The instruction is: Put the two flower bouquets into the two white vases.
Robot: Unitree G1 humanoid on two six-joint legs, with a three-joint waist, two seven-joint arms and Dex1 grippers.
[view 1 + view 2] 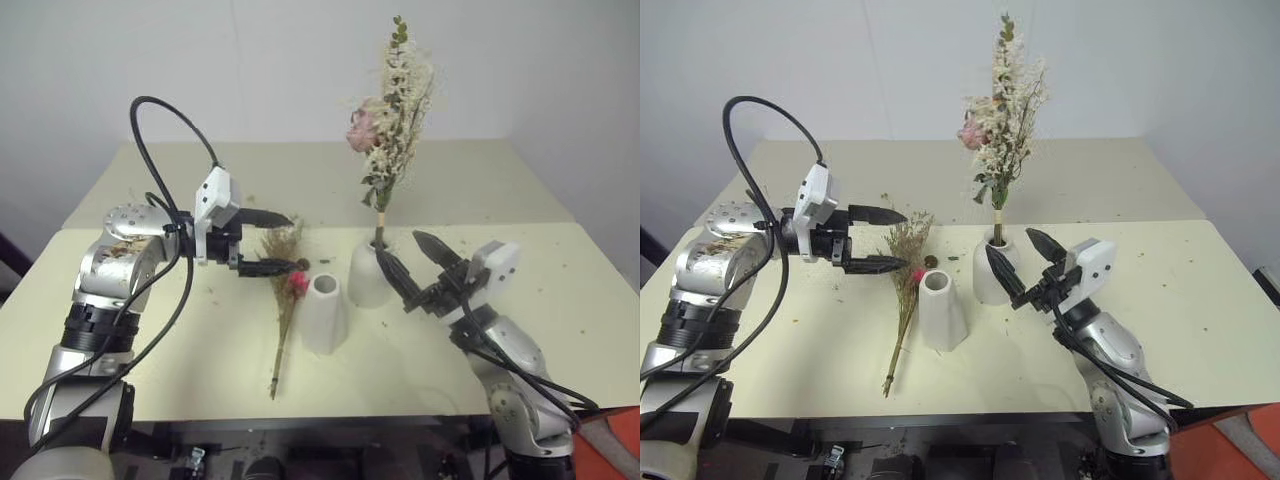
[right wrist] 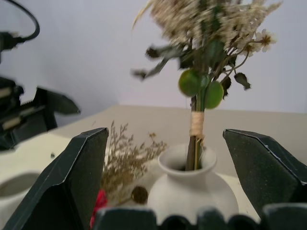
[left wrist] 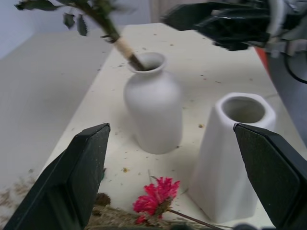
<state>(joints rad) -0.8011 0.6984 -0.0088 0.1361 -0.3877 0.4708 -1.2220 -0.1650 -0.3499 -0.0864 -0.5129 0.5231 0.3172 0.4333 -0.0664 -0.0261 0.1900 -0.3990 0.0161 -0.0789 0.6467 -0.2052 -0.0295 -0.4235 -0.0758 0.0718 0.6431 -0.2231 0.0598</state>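
While the rose bouquet (image 1: 392, 110) is already standing in the round-bellied vase (image 1: 368, 272), the wide-open left gripper (image 1: 278, 241) is hovering over the dried bouquet (image 1: 285, 300) lying beside the empty tapered vase (image 1: 324, 312), needing to descend and grasp its stems, and the right gripper (image 1: 411, 262) is gaping empty.

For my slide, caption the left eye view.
Rose bouquet stands in round vase; dried bouquet lies beside tall vase, both grippers open.
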